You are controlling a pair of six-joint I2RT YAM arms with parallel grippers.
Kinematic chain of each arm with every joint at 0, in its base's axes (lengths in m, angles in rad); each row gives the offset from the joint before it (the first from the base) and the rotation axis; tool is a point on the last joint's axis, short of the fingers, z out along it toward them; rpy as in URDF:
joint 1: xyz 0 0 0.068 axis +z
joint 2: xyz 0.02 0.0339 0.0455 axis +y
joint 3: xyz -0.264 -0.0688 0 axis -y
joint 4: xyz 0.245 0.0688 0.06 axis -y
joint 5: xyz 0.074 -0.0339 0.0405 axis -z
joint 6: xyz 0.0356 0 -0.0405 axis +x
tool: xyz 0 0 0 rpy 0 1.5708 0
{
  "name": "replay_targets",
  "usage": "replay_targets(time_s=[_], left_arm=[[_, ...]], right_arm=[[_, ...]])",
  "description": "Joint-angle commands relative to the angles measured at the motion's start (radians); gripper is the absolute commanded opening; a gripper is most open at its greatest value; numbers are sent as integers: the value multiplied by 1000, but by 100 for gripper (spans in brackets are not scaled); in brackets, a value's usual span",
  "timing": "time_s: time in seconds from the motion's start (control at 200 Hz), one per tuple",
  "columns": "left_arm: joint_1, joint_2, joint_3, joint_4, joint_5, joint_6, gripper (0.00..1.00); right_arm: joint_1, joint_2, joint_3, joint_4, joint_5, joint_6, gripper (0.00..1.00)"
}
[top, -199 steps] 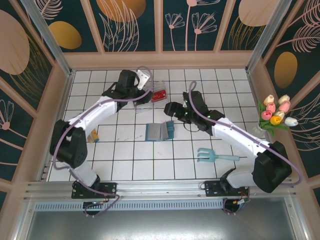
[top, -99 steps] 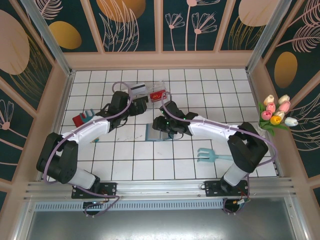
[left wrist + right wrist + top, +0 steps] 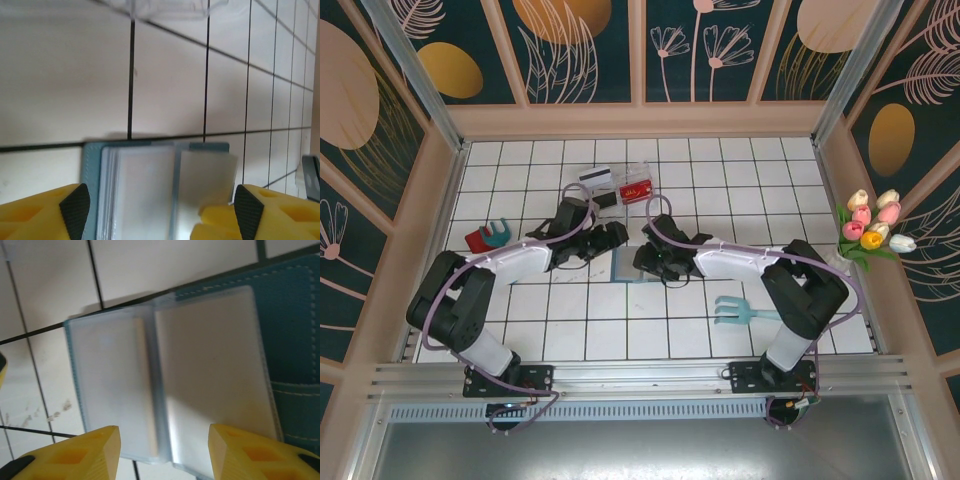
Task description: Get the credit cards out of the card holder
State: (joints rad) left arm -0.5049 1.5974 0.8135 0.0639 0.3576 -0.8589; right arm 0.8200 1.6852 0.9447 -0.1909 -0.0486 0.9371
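Tiled table, open card holder, left end effector spread wide and right end effector half open, both empty.

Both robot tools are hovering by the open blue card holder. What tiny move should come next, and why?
Probably ease the right tool down to pin the card holder flat. It lies open on the tiles, both tools sit open just above its clear sleeves, and steadying it would let the left tool pick at a sleeve.
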Motion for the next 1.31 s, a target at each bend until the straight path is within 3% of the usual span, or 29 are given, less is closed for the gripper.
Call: replay_targets(time_s=[0.0,0.16,0.33,0.555,1.301], left_arm=[[-26,21,-2,-21,64,-27,69],[-58,63,44,-91,51,18,56],[-78,97,75,-124,27,32,49],[-81,111,98,-168,5,62,62],[-87,144,138,-219,-9,101,58]], right_arm=[[-12,20,-24,23,17,31,49],[-15,26,-34,39,1,31,48],[-16,35,-32,39,-7,28,46],[-16,45,-33,31,-10,28,46],[-21,61,-24,27,-23,22,46]])
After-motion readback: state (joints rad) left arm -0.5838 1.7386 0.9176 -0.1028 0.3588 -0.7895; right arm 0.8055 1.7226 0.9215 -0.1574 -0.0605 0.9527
